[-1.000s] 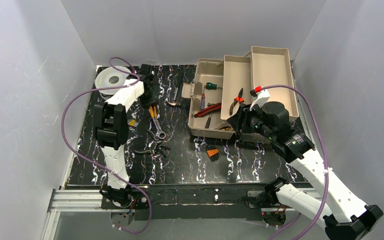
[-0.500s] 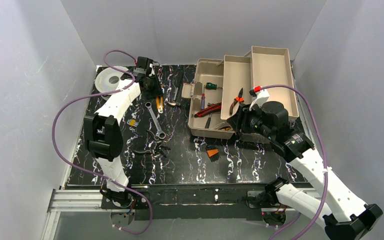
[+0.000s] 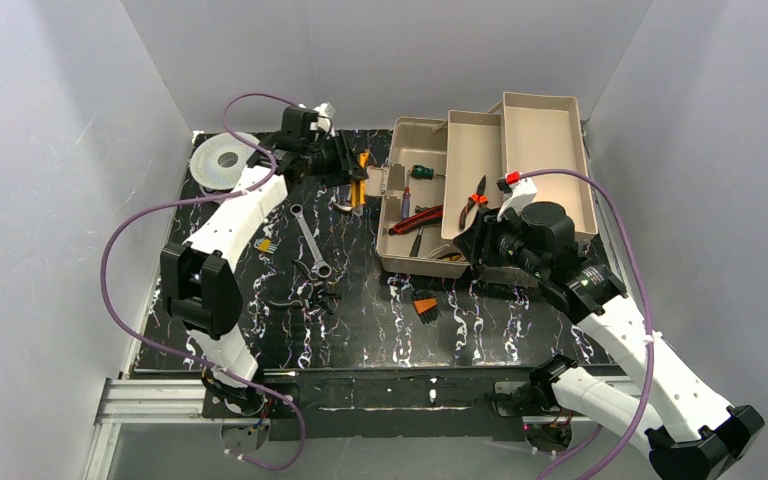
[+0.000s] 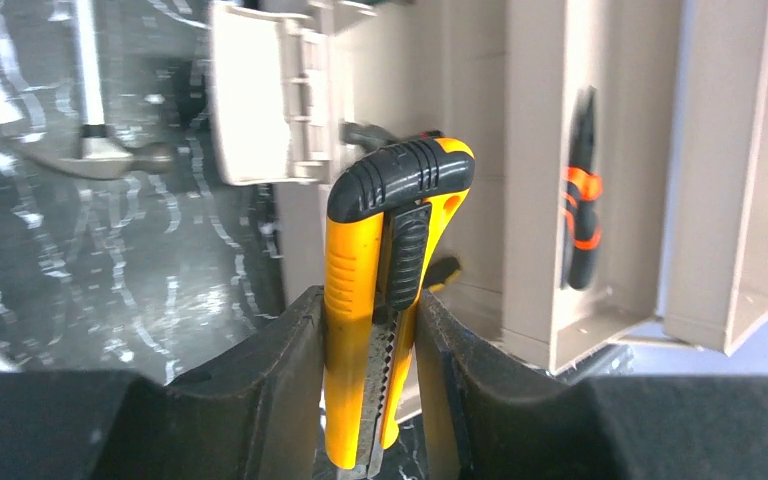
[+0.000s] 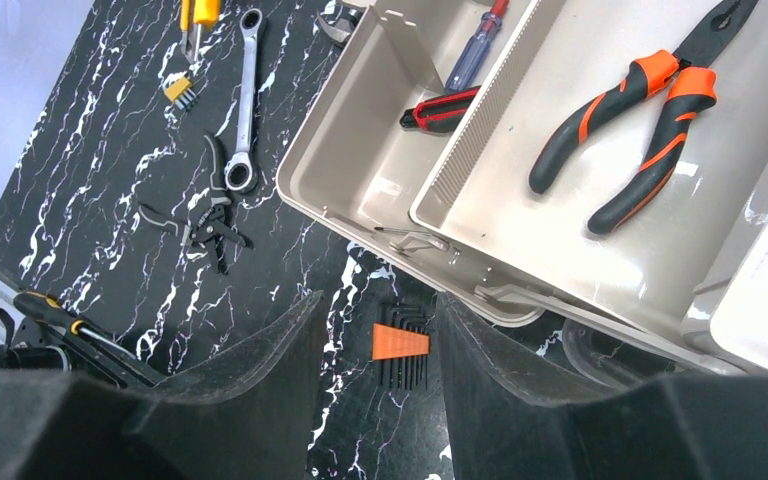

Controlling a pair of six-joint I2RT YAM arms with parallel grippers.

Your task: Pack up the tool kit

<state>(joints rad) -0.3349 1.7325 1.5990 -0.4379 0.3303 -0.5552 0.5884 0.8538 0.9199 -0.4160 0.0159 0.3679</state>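
The tool kit (image 3: 550, 150) is a beige box standing open at the back right, its fold-out trays spread. My left gripper (image 3: 352, 172) hovers just left of it, shut on a yellow and black utility knife (image 3: 361, 180). In the left wrist view the knife (image 4: 360, 250) stands upright between the fingers of that gripper (image 4: 370, 310), with the box (image 4: 520, 150) behind. My right gripper (image 3: 475, 245) hangs open and empty at the box's front edge; in its own view the gripper (image 5: 375, 305) is above an orange hex key set (image 5: 400, 343).
Orange-handled pliers (image 3: 475, 200) lie in a tray and a red and black tool (image 3: 415, 218) in the box bottom. On the mat lie a wire spool (image 3: 218, 158), a ratchet wrench (image 3: 310, 240), black cutters (image 3: 305, 295), the hex keys (image 3: 425, 307) and a screwdriver (image 5: 70, 325).
The left arm has reached back and to the right, carrying the utility knife from the mat's left side toward the tool kit. The right arm has not moved.
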